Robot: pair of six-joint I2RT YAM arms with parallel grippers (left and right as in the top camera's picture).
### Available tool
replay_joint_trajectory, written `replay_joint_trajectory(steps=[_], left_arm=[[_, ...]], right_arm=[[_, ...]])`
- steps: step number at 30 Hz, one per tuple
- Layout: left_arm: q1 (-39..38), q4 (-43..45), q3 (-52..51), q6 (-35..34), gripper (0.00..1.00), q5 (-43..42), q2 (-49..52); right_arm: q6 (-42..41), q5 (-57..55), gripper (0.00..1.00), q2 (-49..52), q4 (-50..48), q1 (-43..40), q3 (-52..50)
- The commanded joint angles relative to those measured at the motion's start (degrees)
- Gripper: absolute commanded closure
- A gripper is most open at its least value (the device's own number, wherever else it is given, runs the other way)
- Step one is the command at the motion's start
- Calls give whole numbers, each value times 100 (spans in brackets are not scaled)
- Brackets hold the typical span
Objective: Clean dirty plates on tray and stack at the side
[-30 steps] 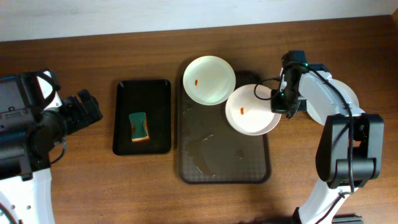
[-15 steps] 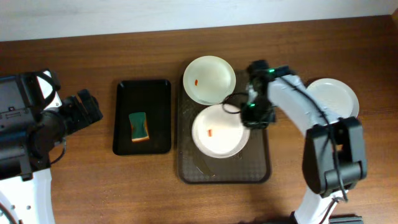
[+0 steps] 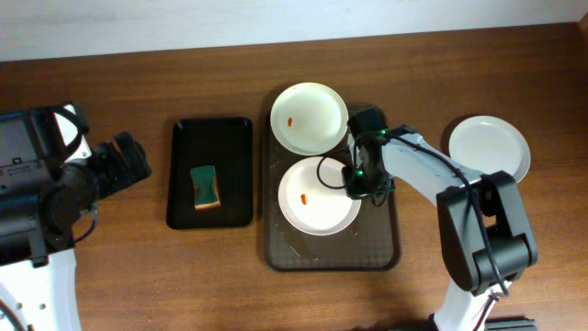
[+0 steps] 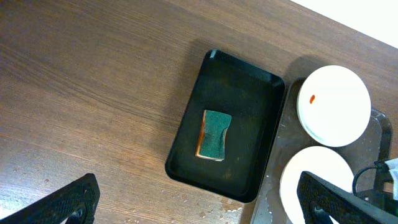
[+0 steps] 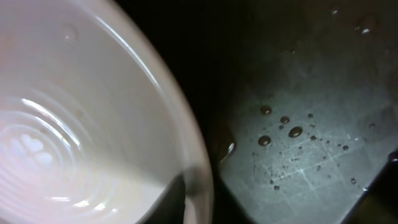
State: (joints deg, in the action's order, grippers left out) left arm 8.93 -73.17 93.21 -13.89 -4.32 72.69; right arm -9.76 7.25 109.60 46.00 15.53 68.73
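Observation:
The dark brown tray [image 3: 378, 241] carries two white plates. The far plate [image 3: 309, 118] has an orange smear and shows too in the left wrist view [image 4: 334, 104]. The near plate [image 3: 319, 195] bears a smear left of centre. My right gripper [image 3: 360, 180] is shut on its right rim; in the right wrist view the rim [image 5: 198, 186] runs between the dark fingers, with the wet tray [image 5: 298, 143] beside it. A third plate [image 3: 488, 150], without a smear, rests on the table to the right. My left gripper [image 4: 200, 206] hovers open over the table, far left of the tray.
A smaller black tray [image 3: 230, 138] left of the brown one holds a green sponge [image 3: 206, 187] with an orange underside. Water drops and a puddle lie on the brown tray's front part. The left arm's body fills the left table edge.
My right gripper carried the smeared plate leftward from the tray's right edge to its middle, just in front of the far plate. The left arm has stayed still.

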Motion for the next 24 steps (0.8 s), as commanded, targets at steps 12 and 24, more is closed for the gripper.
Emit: replay_joint_trajectory(steps=[12, 24], left_arm=[[-310, 46, -479, -4, 25, -457, 280], [-1558, 2210, -2249, -278, 48, 566, 3012]], right_arm=[[-1327, -645, 96, -17, 7, -435, -87], [-1320, -645, 96, -17, 2, -431, -87]])
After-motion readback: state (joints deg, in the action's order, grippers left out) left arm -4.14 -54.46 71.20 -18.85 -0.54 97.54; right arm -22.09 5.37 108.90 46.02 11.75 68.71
